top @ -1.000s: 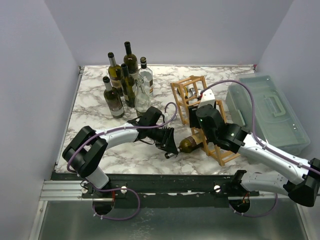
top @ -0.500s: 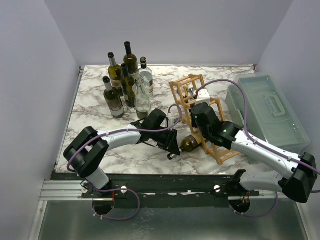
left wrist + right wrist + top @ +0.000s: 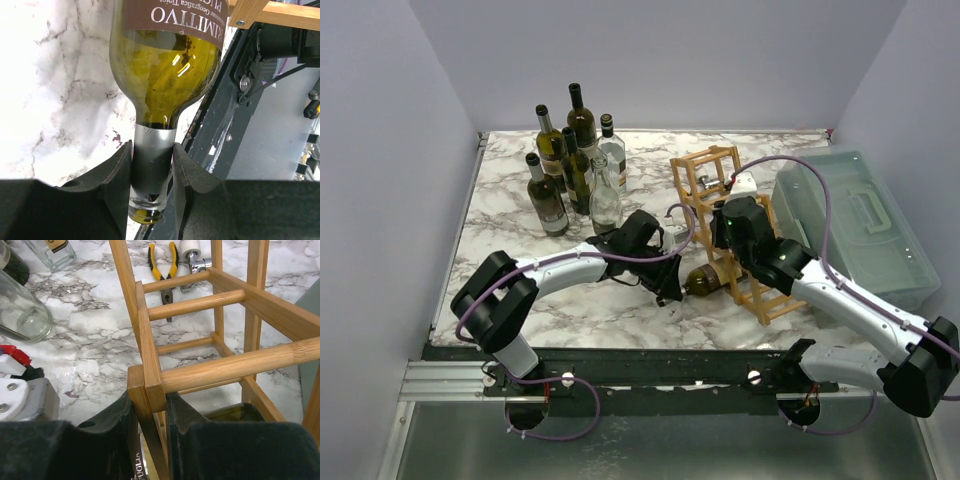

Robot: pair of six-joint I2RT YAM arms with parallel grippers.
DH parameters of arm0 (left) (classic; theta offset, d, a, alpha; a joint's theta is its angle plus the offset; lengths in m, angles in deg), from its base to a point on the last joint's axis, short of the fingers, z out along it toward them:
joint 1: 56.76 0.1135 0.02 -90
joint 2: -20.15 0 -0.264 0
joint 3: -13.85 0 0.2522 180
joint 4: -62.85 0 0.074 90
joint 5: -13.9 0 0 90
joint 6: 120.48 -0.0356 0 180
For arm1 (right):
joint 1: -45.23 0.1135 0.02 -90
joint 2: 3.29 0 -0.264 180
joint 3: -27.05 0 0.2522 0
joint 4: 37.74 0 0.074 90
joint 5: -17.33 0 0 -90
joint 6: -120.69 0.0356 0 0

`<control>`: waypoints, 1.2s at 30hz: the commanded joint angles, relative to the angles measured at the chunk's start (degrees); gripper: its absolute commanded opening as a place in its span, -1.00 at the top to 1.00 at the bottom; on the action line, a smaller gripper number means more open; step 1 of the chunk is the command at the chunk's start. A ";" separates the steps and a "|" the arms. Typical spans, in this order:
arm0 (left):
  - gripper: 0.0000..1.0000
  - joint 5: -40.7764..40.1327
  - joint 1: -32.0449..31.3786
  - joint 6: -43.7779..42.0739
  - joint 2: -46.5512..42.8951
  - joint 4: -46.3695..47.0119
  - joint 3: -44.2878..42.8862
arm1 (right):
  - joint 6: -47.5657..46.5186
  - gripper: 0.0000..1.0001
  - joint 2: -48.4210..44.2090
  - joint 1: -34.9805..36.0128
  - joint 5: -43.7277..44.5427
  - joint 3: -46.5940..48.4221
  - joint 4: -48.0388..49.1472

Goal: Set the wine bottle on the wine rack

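The wine bottle [image 3: 705, 280] is olive-green glass with a brown label and lies on its side, its body inside the lowest cell of the wine rack [image 3: 715, 172], its neck pointing left. My left gripper [image 3: 670, 292] is shut on the bottle's neck [image 3: 152, 165], below the shoulder [image 3: 165, 75]. The rack [image 3: 210, 300] is a light wooden lattice of stepped cube cells. My right gripper [image 3: 722, 240] is shut on an upright corner stick [image 3: 149, 405] of the rack, with the bottle's glass [image 3: 235, 412] showing just beneath.
Several upright bottles [image 3: 570, 165] stand at the back left. A translucent grey-green lidded box [image 3: 855, 225] sits at the right. Yellow-handled pliers [image 3: 164, 262] lie on the marble beyond the rack. The table's front edge and dark rail [image 3: 260, 130] run just past the bottle's neck.
The rack has shifted to the right with my right gripper. The bottle has gone further into the rack's lowest cell, my left gripper following its neck to the right.
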State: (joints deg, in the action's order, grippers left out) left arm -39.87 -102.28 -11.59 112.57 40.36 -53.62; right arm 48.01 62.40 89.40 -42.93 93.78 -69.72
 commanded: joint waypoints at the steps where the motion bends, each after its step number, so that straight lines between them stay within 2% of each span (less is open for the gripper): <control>1: 1.00 -6.36 0.37 -2.44 -1.58 2.78 -1.80 | 2.17 0.99 -1.80 -2.96 -15.53 -2.28 -2.18; 9: 1.00 -5.29 -2.89 3.03 -1.13 6.15 -1.61 | 0.61 0.99 -3.34 -4.61 -28.65 -2.91 -1.76; 12: 1.00 -12.70 -4.43 6.07 -1.48 8.40 -1.33 | 1.55 0.99 -3.62 -4.97 -28.27 -2.79 -3.05; 14: 1.00 -16.59 -4.40 9.73 -2.68 15.64 1.56 | 2.32 0.99 -3.46 -5.21 -27.56 -2.72 -4.03; 16: 1.00 -17.06 -4.47 11.10 -2.19 18.61 2.30 | 3.01 0.99 -3.70 -5.29 -26.90 -2.79 -4.56; 22: 1.00 -12.84 -4.46 11.95 2.90 18.14 0.44 | 3.81 0.99 -4.34 -5.33 -24.14 -2.50 -6.00; 32: 1.00 -13.14 -4.41 12.02 -0.36 14.91 6.94 | 4.18 0.99 -5.68 -5.31 -19.72 -3.02 -5.80; 34: 0.92 -14.02 -4.43 12.55 -0.31 13.52 6.89 | 4.21 0.99 -5.49 -5.32 -17.54 -3.23 -5.47; 36: 0.74 -13.91 -4.23 12.82 -0.10 12.75 6.69 | 4.26 0.99 -5.18 -5.35 -15.95 -3.09 -5.49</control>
State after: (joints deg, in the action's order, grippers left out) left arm -48.71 -107.52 -0.26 112.77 57.95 -48.16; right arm 48.82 57.66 84.06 -63.06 92.06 -70.66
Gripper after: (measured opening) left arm 0.333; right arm 0.242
